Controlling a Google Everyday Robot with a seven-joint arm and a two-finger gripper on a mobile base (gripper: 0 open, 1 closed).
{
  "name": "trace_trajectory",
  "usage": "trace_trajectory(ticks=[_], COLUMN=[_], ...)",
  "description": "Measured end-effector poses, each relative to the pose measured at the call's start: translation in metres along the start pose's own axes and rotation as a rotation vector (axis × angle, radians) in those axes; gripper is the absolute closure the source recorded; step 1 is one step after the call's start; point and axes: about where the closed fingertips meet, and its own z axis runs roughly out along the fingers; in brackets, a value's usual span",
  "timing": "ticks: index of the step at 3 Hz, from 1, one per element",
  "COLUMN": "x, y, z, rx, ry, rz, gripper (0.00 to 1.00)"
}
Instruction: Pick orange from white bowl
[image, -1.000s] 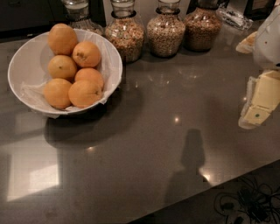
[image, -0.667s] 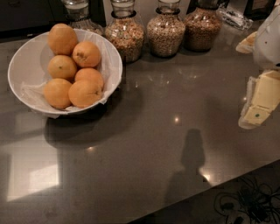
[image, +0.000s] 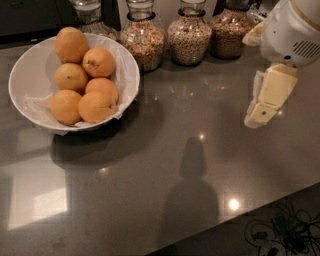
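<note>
Orange (image: 97, 106) sits at the front right of bowl (image: 22, 70), on the paper (image: 37, 105) lining. It touches the neighbours to its left and behind. Five other oranges (image: 71, 44) pile further back. It's uncovered and on the side nearest me, so I judge it easiest to take from above. Bowl stands on the left rear of table (image: 150, 190). Jars (image: 189, 37) line up behind, one just beside the bowl rim, which could crowd a reach from the back. My pincer (image: 265, 102) hangs at far right over the table, well apart from bowl, angled down-left. Nothing seen in it, and it's wide open. Pick not yet begun, I judge. It needs a long reach left.
</note>
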Motion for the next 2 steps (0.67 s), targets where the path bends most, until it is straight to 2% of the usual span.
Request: trace_trajectory(ticks=[1,2], x=[-0.0525,-0.0526], y=[-0.0254,-0.0254], z=[0.0032,0.0032], rx=[0.036,0.036], ry=[-0.114,-0.114], rz=[-0.079,-0.080], gripper=[0.00,0.00])
